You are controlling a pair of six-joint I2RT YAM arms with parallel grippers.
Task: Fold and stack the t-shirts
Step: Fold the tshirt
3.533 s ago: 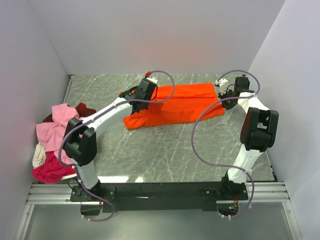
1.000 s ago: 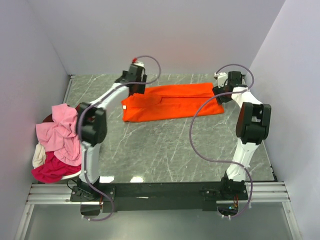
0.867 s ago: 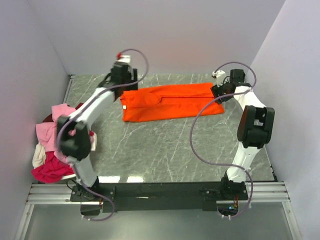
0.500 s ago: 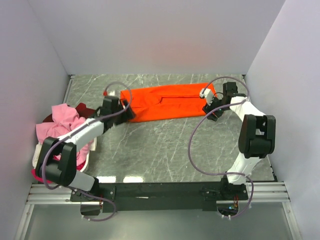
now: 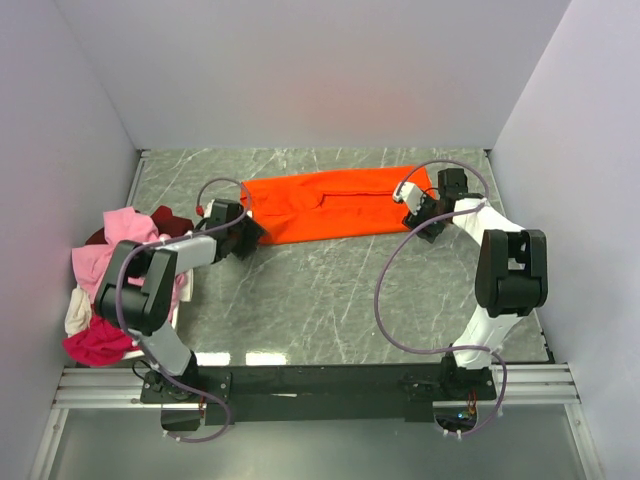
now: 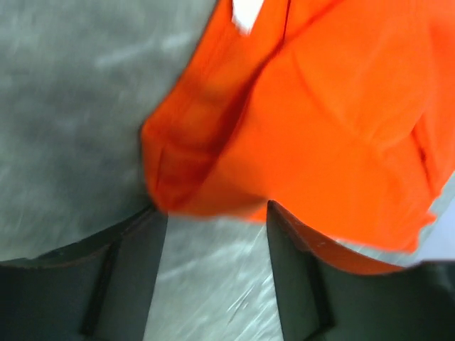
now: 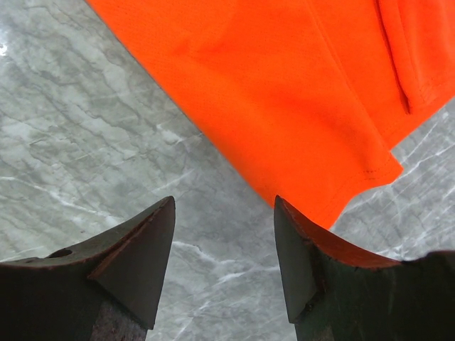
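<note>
The bright orange t-shirt [image 5: 335, 205] lies folded into a long strip across the back of the marble table. My left gripper [image 5: 240, 228] sits low at its left near corner. In the left wrist view the left gripper [image 6: 217, 213] is open with bare marble between the fingers [image 6: 135, 270]. The shirt's bunched corner [image 6: 185, 170] lies just ahead of the tips, and a white label [image 6: 245, 11] shows at the top. My right gripper [image 5: 420, 215] is at the shirt's right end. It [image 7: 224, 202] is open over marble, with the shirt's hemmed corner [image 7: 355, 177] just ahead of its right finger.
A loose pile of t-shirts lies at the table's left edge: light pink [image 5: 120, 240], magenta [image 5: 95, 345], cream-white [image 5: 78, 310] and a dark red piece [image 5: 170, 218]. White walls close in the table on three sides. Grey marble [image 5: 330, 290] stretches in front of the orange shirt.
My left arm swung from the shirt's far left end round to its near left corner and came down low, jaws now open. The right gripper slid nearer along the right end.
</note>
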